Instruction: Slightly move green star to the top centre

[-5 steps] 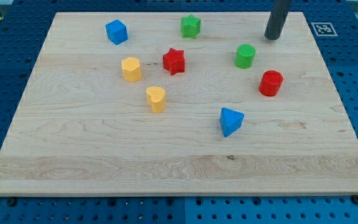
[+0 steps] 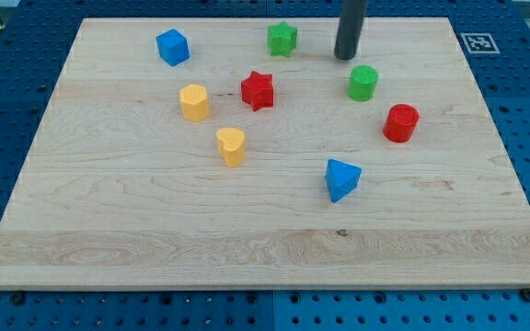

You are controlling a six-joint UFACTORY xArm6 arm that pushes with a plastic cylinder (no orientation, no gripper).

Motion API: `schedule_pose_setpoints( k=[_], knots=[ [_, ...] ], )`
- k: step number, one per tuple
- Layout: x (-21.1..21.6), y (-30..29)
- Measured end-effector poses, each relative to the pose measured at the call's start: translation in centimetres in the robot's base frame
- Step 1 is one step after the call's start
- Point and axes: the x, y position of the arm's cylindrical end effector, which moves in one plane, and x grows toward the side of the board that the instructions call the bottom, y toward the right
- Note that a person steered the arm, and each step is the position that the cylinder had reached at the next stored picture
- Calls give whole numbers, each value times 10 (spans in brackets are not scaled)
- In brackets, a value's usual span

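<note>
The green star (image 2: 282,38) sits near the board's top edge, a little right of the middle. My tip (image 2: 344,56) stands to the star's right, apart from it, and just above the green cylinder (image 2: 362,83). It touches neither block.
A blue cube (image 2: 172,46) lies at the top left. A red star (image 2: 258,90), a yellow hexagonal block (image 2: 194,102) and a yellow block (image 2: 231,146) sit left of centre. A red cylinder (image 2: 400,122) and a blue wedge-like block (image 2: 341,178) sit to the right. The wooden board (image 2: 265,248) rests on a blue pegboard.
My tip has moved left along the top of the board, from the top right towards the green star. No block has moved.
</note>
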Motion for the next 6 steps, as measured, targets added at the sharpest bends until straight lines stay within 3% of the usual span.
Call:
schedule_pose_setpoints(
  k=[2, 6],
  knots=[
    [0, -17],
    [-18, -134]
  ],
)
